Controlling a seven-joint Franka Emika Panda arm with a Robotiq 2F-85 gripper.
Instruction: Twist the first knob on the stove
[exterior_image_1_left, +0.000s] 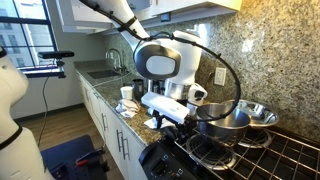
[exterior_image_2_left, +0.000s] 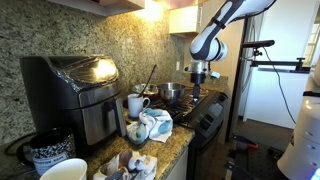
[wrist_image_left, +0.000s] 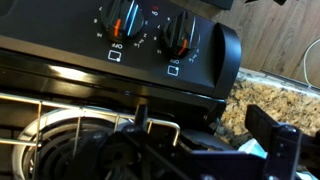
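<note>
The black stove (exterior_image_1_left: 262, 152) with wire grates stands at the end of the granite counter; it also shows in an exterior view (exterior_image_2_left: 207, 112). In the wrist view its dark control panel (wrist_image_left: 60, 45) carries two knobs with red markers: one (wrist_image_left: 122, 24) further in and one (wrist_image_left: 180, 39) nearest the panel's end by the counter. My gripper (wrist_image_left: 205, 135) is open and empty, its fingers apart, some way off the knobs. In both exterior views it (exterior_image_1_left: 166, 117) (exterior_image_2_left: 199, 84) hangs over the stove's front corner.
Steel pots (exterior_image_1_left: 225, 122) stand on the grates behind my gripper. The granite counter (wrist_image_left: 250, 105) runs beside the stove, with mugs (exterior_image_2_left: 136, 105), crumpled cloths (exterior_image_2_left: 155, 125) and a black-and-steel appliance (exterior_image_2_left: 75, 95). A sink (exterior_image_1_left: 105, 72) lies further along.
</note>
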